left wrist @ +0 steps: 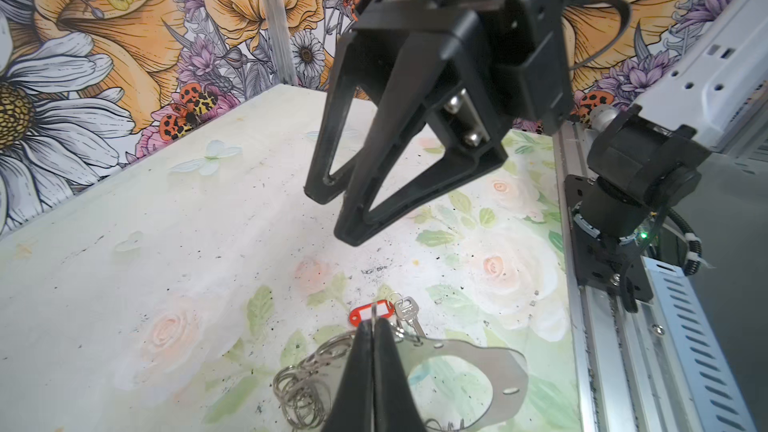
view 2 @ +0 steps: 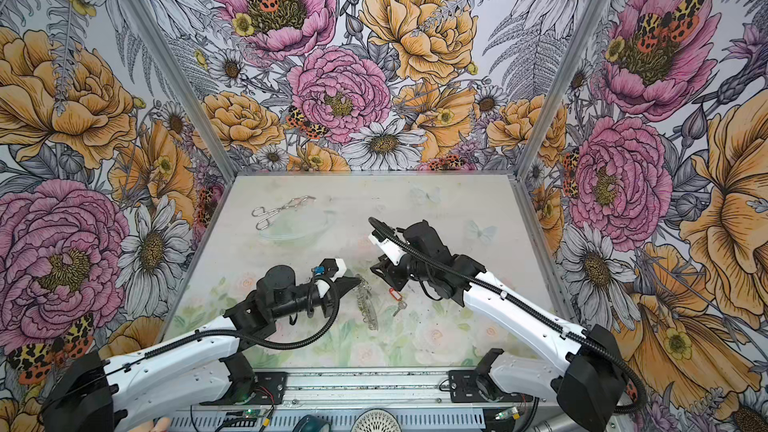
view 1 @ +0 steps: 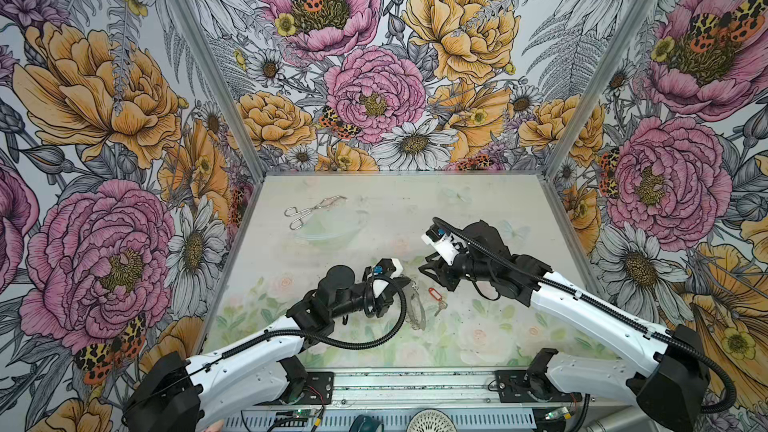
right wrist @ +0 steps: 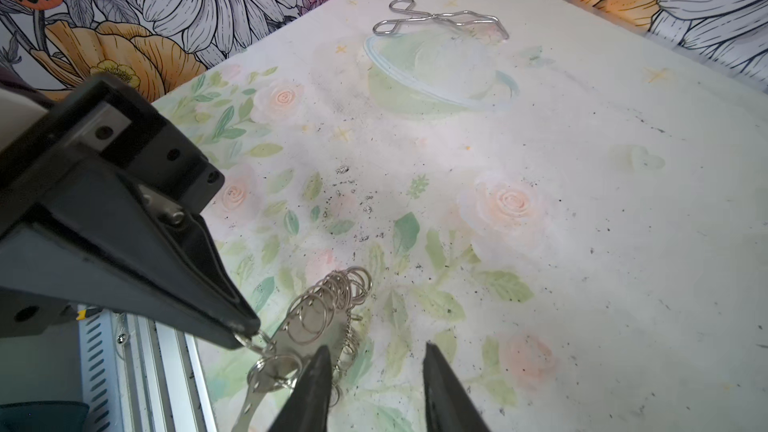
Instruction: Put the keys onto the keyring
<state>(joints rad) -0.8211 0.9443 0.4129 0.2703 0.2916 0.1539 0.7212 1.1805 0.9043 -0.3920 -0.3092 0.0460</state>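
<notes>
The left claw (left wrist: 374, 328) is closed, its two black tips pinching one of the small silver rings (right wrist: 332, 297) that fringe the keyring (left wrist: 505, 371), a flat grey metal hoop. In both top views the keyring hangs edge-on from this claw, near the front middle of the worktop (view 1: 374, 209). Whether its lower edge rests on the surface cannot be told.

The right claw (right wrist: 376, 353) is partly open and holds nothing. It hovers above the worktop, near the keys and facing the left claw. The keys (view 1: 440, 306), small and silvery, lie flat on the worktop with their red tag (view 1: 434, 293), just beside the keyring and apart from both claws. Silver tongs (view 1: 313, 211) lie well away at the back.

The keys look light, stiff and thin. Lying flat, bare metal of this kind will likely be slippery and hard to get a tip under. The plastic tag is thicker and less slick, so it looks like the easier place to pinch. A key head taken by its edges would also do. Either way, the keys' own little ring should stay free for threading.

The keyring is rigid, but held by one loose ring it can probably swing and twist, and its other rings will shift about.
</notes>
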